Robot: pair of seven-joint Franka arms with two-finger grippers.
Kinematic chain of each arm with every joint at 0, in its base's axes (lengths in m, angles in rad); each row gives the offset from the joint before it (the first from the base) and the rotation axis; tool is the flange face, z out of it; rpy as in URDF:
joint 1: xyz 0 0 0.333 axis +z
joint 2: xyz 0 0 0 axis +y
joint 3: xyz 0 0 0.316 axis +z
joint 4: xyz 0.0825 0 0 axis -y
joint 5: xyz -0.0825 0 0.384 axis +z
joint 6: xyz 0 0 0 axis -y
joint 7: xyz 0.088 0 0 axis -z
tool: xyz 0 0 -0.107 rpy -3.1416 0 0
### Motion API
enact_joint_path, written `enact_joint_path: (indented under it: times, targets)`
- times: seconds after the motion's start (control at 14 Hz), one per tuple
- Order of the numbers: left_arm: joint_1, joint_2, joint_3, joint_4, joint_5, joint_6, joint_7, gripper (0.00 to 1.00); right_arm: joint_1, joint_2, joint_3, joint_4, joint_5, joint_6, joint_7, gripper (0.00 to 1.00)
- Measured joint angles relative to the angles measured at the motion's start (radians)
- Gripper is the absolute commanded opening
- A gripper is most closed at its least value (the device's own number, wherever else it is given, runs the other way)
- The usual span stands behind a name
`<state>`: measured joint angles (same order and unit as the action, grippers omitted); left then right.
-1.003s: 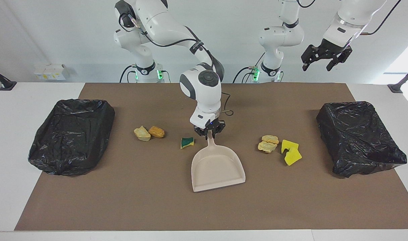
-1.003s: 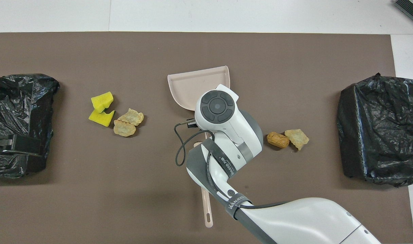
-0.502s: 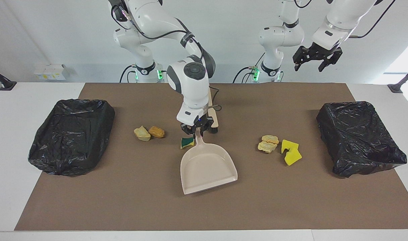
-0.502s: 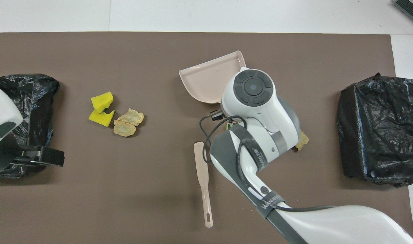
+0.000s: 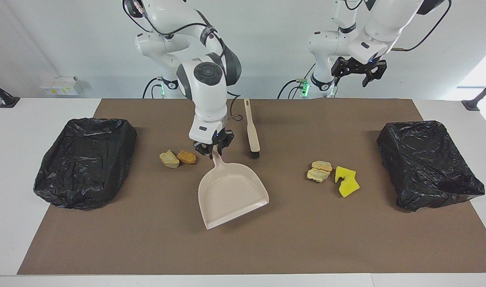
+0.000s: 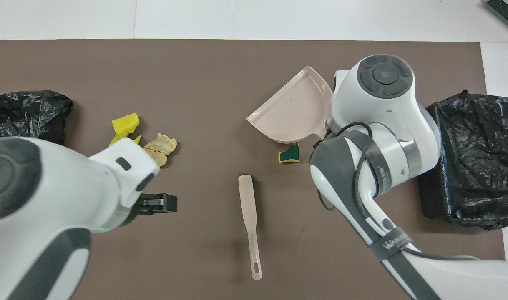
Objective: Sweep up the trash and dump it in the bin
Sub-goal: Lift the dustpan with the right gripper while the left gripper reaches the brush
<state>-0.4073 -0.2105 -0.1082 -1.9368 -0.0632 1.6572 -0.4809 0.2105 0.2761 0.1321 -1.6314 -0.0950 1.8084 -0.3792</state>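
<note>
- A black-lined bin [image 5: 85,161] sits at the right arm's end of the desk, well apart from everything else.
- Two of the trash pieces, a pale lump [image 5: 169,158] and an orange lump [image 5: 186,157], lie touching each other between that bin and the dustpan.
- The right gripper [image 5: 212,149] is just beside the orange lump, jaws closed tight on the handle of the beige dustpan [image 5: 231,195]. The pan's open lip points away from the robots, skewed a little. Whether the lip rests on the mat I cannot tell.
- A green-and-yellow sponge scrap [image 6: 289,153] lies just by the pan's handle end, nearer to the robots – outside the pan.
- The beige brush [image 5: 251,127] lies untouched beside the gripper, nearer to the robots than the pan.
- Judged step: placing the pan for sweeping. Done well, the lip goes flat onto the mat with its mouth turned toward the two lumps, close but not nudging them, and the grip stays firm so the pan cannot pivot.
- Two tan lumps [image 5: 319,171] and yellow sponge pieces [image 5: 346,181] wait toward the left arm's end.
- The left gripper [image 5: 358,73] hangs high over the robots' edge of the desk, jaws open and empty – well placed to fetch the brush.
- A second bin [image 5: 428,165] closes the row.
</note>
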Motion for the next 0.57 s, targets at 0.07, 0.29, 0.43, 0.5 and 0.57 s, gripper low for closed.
enact_joint_path:
  times: [0.07, 0.29, 0.43, 0.5, 0.57]
  targets:
    - [-0.046, 0.001, -0.001, -0.033, -0.009, 0.06, -0.058, 1.0, -0.017, 0.0, 0.0, -0.002, 0.0, -0.01, -0.079, 0.0]
    - [-0.174, 0.018, -0.001, -0.131, -0.016, 0.239, -0.222, 1.0, -0.039, 0.0, -0.001, -0.007, -0.004, -0.027, -0.236, 0.0]
    - [-0.266, 0.078, 0.0, -0.181, -0.017, 0.351, -0.321, 1.0, -0.036, -0.002, 0.001, -0.009, -0.016, -0.034, -0.284, 0.0]
    - [-0.309, 0.12, 0.0, -0.195, -0.017, 0.399, -0.354, 1.0, -0.035, -0.003, 0.001, -0.011, -0.03, -0.035, -0.324, 0.0]
    - [-0.349, 0.165, -0.001, -0.209, -0.017, 0.449, -0.38, 1.0, -0.035, -0.004, 0.002, -0.013, -0.047, -0.035, -0.372, 0.0]
